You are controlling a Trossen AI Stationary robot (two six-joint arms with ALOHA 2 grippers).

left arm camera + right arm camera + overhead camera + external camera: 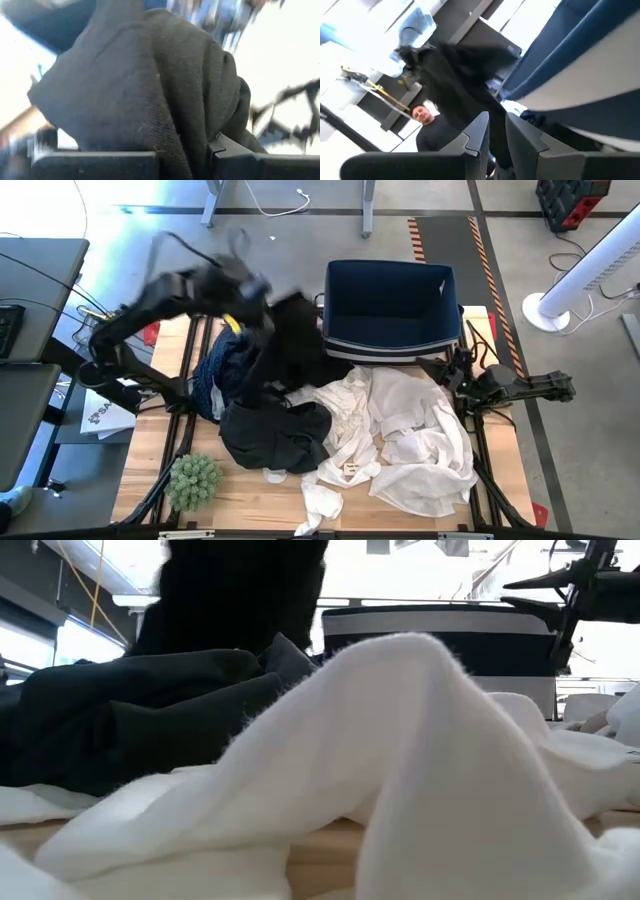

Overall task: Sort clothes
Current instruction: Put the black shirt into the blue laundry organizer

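Left claw (182,160) pinched tight on a black garment (150,85), fabric bunched between the two fingers (95,165); in the high view the left claw (262,292) is lifted above the table, just left of the blue bin (390,305), with the black garment (290,330) hanging down from it toward the pile. Low view shows the same black garment (240,590) dangling at the back. Right claw (497,145) fingers nearly together with only a thin gap, nothing between them; in the high view the right claw (450,370) is held well above the table at the right front corner of the bin, beside the white clothes. Navy garment (225,370) lies on the table under the left arm, touching a second dark garment (275,435) heaped in front of it. White clothes (400,430) spread across the middle and right of the table (150,470), one piece (400,740) humped up close to the low camera. Green plant (195,480) at the near left corner of the table, just apart from the dark heap. A person (432,127) in a dark top shows in the room in the right wrist view.
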